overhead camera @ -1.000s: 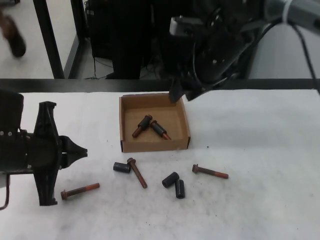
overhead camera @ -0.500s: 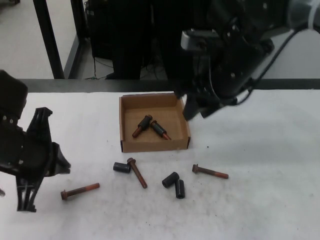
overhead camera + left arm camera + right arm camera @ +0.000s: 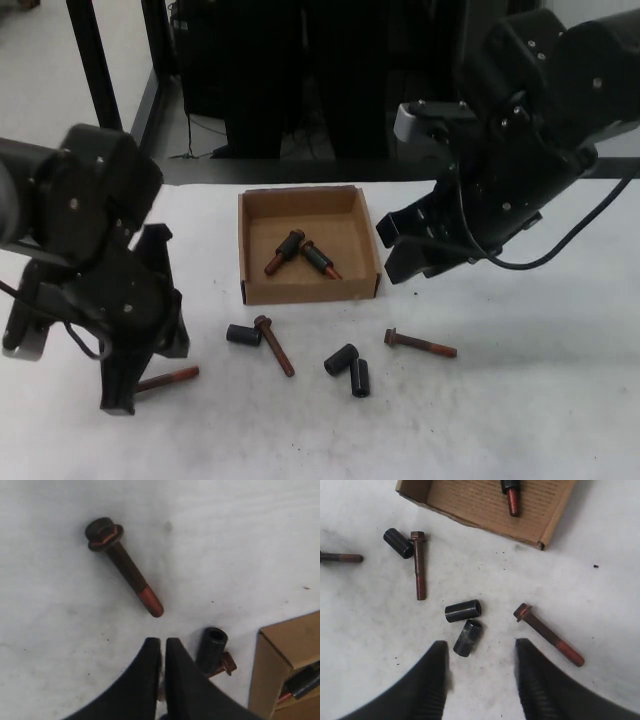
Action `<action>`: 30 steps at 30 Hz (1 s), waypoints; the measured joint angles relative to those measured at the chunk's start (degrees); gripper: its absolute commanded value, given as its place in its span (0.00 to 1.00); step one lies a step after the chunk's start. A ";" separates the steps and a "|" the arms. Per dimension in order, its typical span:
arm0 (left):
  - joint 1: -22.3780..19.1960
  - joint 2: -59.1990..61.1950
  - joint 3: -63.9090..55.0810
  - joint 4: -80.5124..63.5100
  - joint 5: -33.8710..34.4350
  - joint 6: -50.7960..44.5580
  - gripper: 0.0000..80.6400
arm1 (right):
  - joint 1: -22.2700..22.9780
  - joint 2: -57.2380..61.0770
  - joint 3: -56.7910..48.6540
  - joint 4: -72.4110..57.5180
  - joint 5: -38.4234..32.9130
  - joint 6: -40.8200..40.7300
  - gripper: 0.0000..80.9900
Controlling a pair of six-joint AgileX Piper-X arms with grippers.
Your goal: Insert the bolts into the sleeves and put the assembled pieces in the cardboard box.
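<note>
While both arms hang over the white table [image 3: 520,420], the left pincer [image 3: 162,641] is at the near left, its fingers pressed together on nothing. Just beside it the left bolt [image 3: 170,378] lies flat on the table. Near the middle a sleeve pair [image 3: 341,359] lies loose, one sleeve just beside the other. To their right, apart from them, is the right bolt [image 3: 420,345]. Slightly farther and to the left lies the middle bolt [image 3: 273,345], its head just beside a third sleeve [image 3: 243,334]. Beyond these, at the middle of the table, the box [image 3: 310,292] stands open and holds two assembled pieces [image 3: 284,251], lying close together on its floor. Right of the box, the right pincer [image 3: 480,644] is spread wide and empty, above the table.
</note>
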 measured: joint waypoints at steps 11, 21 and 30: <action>0.11 0.05 0.00 0.26 -1.38 2.93 0.06 | 0.00 -2.30 0.18 -1.70 -0.39 0.00 0.50; 0.11 0.05 -0.08 1.27 -1.10 6.69 0.06 | 0.00 -3.39 0.18 -0.55 -0.39 0.00 0.50; 0.11 0.05 -0.08 3.85 -0.88 10.35 0.08 | 0.00 -3.62 0.18 0.39 -0.39 0.00 0.50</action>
